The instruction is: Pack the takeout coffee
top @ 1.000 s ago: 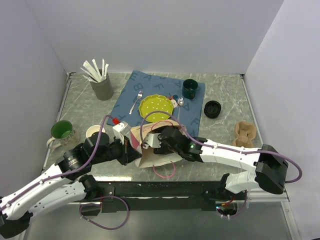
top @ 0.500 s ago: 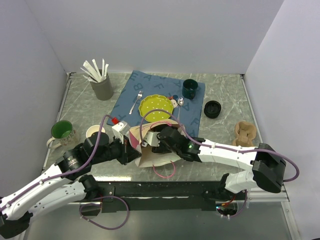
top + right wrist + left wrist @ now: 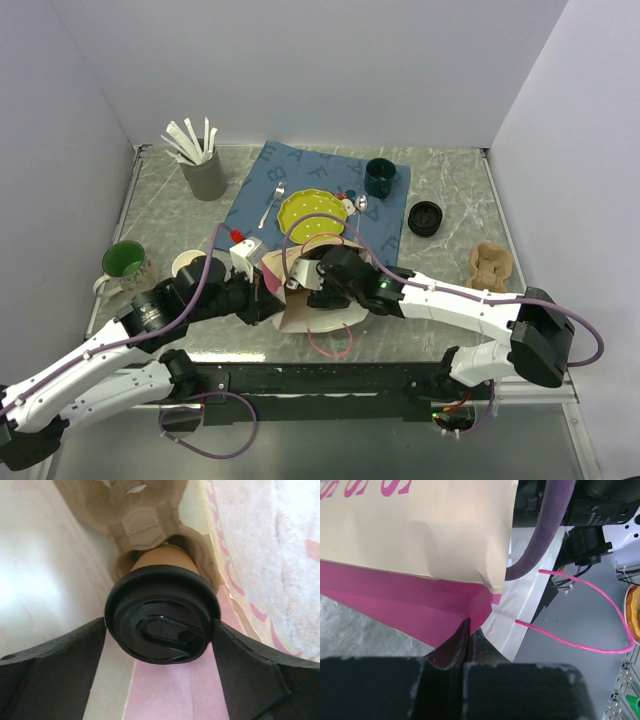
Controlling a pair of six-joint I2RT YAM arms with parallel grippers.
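The coffee [image 3: 162,622], a brown paper cup with a black lid, stands in a pocket of a tan cardboard cup carrier [image 3: 140,515], deep inside the paper bag [image 3: 300,318]. The bag stands upright at the near edge of the desk [image 3: 450,190].

The right end effector [image 3: 160,632] is inside the bag. Its fingers are wide apart, one on each side of the lid and very close to its rim, and I see no firm hold on it. The left end effector [image 3: 465,635] is closed on the pink inner edge of the bag mouth and holds it open.

In my judgement the main part is done, because the cup is in the bag. What is left is to take the right arm out without tipping the cup and let go of the bag edge.

The outside of the bag has pink print, but it is cut off and I cannot read it. The blue cloth [image 3: 300,180] further back has darker blue letters; F and A can be read.
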